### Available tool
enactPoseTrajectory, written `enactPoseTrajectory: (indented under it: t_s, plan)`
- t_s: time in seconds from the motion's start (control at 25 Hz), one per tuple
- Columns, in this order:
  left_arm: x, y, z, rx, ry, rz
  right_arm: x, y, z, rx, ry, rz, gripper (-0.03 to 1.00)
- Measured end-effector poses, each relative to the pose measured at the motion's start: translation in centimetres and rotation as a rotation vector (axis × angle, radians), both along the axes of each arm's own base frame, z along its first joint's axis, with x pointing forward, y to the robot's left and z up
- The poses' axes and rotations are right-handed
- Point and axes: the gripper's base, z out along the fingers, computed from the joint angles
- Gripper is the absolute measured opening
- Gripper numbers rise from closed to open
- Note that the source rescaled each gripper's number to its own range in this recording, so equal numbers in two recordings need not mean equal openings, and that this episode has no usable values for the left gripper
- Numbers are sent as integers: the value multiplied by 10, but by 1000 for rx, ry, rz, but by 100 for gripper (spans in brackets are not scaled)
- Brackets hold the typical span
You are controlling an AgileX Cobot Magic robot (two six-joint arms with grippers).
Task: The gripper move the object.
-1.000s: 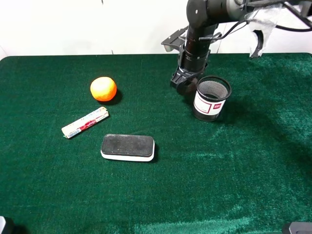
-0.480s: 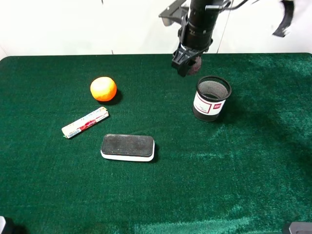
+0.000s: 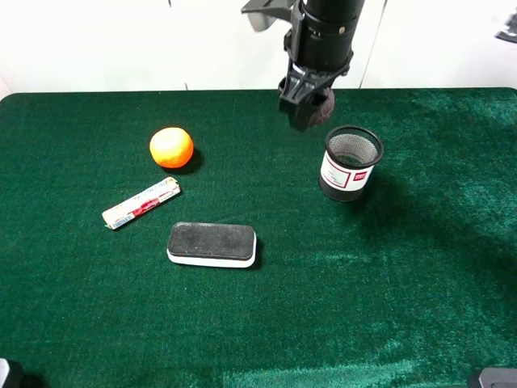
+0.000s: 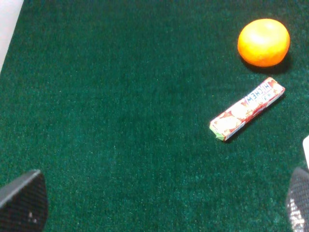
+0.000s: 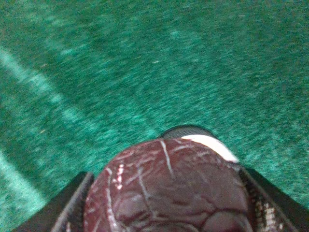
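My right gripper (image 3: 308,108) is shut on the dark maroon ball (image 3: 322,111) and holds it in the air over the back of the green table, just left of and behind the black mesh cup (image 3: 350,162). In the right wrist view the ball (image 5: 169,186) with its carved lines fills the space between the fingers (image 5: 72,205), and the cup's rim (image 5: 193,133) shows just past it. In the left wrist view my left gripper (image 4: 159,203) is open and empty over bare cloth; only its fingertips (image 4: 21,203) show.
An orange ball (image 3: 171,147) lies at the left, also in the left wrist view (image 4: 263,42). A candy stick (image 3: 141,203) lies below it, and a black-and-white eraser (image 3: 212,243) lies near the middle. A white wall runs behind the table's back edge.
My right gripper has risen from the cloth beside the cup with the maroon ball in it and shifted toward the back of the table. The other things have not moved.
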Motion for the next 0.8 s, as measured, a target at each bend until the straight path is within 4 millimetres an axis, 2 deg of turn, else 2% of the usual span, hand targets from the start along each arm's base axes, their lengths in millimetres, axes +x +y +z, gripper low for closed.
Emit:
enactPoseTrajectory:
  t_s: [0.28,0.36,0.4,0.56,0.8]
  plan:
    - [0,0,0,0,0,0,-54,-4,5,0,37,29,0]
    - [0,0,0,0,0,0,-60,-5,4,7,39,31,0]
    - [0,0,0,0,0,0,-73,-9,4,22,39,32,0]
    - [0,0,0,0,0,0,-96,-16,-8,52,50,18,0]
    - [0,0,0,0,0,0,-124,-27,-48,46,85,-21,0]
